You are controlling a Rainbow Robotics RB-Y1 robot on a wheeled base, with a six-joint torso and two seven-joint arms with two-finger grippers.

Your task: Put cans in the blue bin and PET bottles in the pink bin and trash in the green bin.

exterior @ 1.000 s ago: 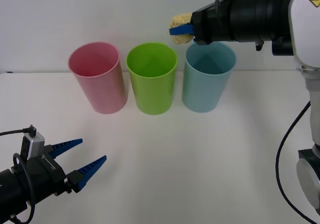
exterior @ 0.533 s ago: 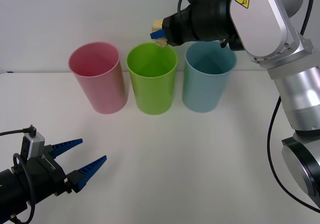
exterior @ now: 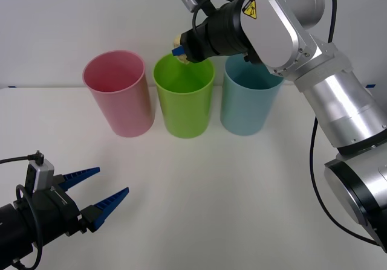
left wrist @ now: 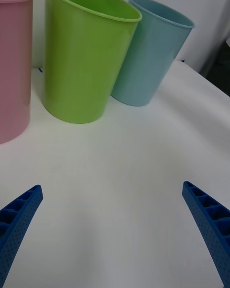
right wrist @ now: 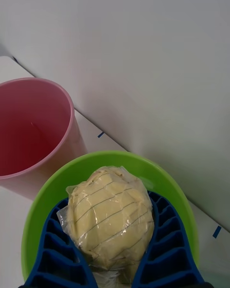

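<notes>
I have the right gripper [exterior: 179,50] up over the back rim of the green bin [exterior: 184,101], its blue fingers [right wrist: 165,249] clamped on the trash [right wrist: 110,218], a pale yellow wrinkly ball in clear wrap. A second ago that gripper was above the blue bin [exterior: 251,101]; half a second ago it was over the green bin's far right edge, and now it has swung further left, more squarely over the green opening. From the right wrist camera I see the ball hanging directly above the green bin's mouth, not yet released, with the pink bin [right wrist: 33,129] just beside. The three bins stand in a row on the white table [exterior: 242,191], unmoved. My left gripper [exterior: 100,191] sits low at the near left, fingers spread apart and holding nothing, same as before.
</notes>
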